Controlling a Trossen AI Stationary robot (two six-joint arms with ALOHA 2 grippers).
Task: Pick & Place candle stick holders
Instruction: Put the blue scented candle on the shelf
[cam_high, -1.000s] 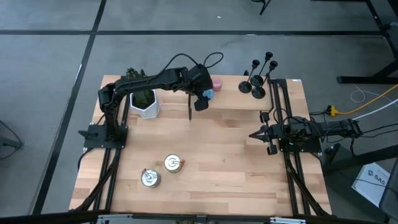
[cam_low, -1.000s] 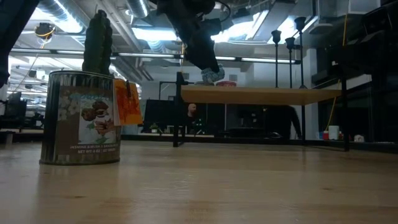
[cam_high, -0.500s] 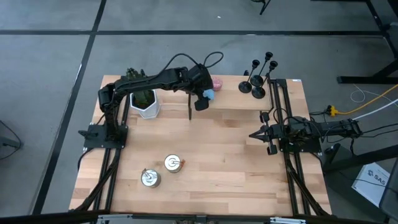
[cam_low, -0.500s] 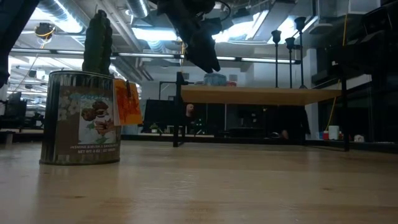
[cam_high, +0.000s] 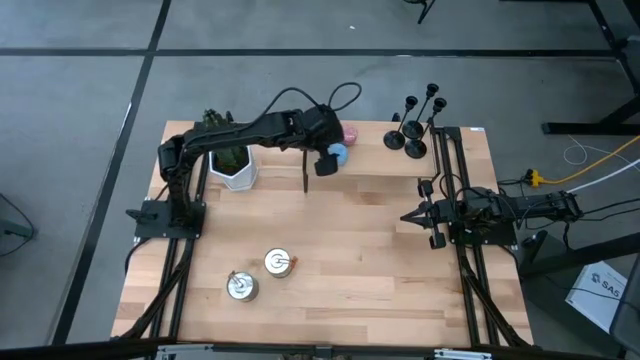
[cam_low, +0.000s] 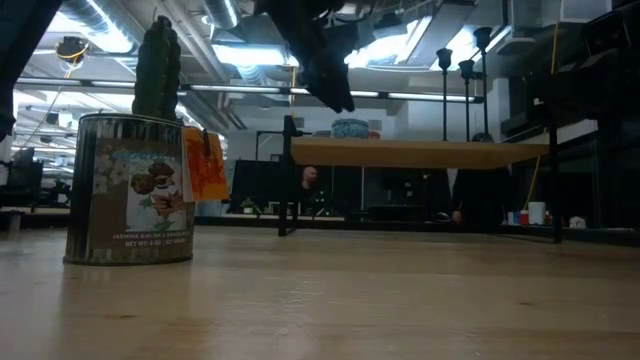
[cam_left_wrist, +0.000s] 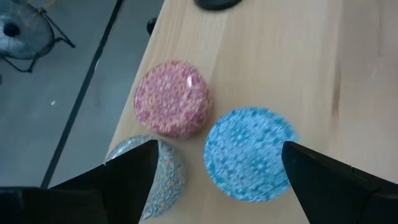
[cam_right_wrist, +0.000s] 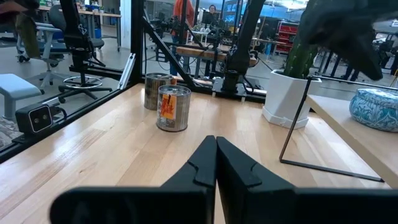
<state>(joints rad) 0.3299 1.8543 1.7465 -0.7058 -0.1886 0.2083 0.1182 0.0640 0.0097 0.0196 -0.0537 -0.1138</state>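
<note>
The black candle stick holders (cam_high: 412, 125) stand on their round bases at the right end of a raised wooden shelf (cam_low: 420, 152) along the table's far edge; their stems show in the low view (cam_low: 466, 95). My left gripper (cam_high: 325, 165) is open and empty above the shelf's left part, its fingers on either side of a blue candle (cam_left_wrist: 249, 152), clear of it. A pink candle (cam_left_wrist: 171, 98) and a grey one (cam_left_wrist: 158, 180) lie beside it. My right gripper (cam_high: 403, 216) is shut and empty, high over the table's right side.
Two silver tins (cam_high: 278, 262) (cam_high: 241, 287) stand near the front left. A white planter with a cactus (cam_high: 232, 165) stands at the far left. The shelf's thin black leg (cam_high: 305, 172) stands below my left gripper. A person shows in the room behind (cam_low: 480, 195).
My left gripper has risen from the blue candle and let it go. The candle stays on the shelf, now in plain view beside the pink one.
</note>
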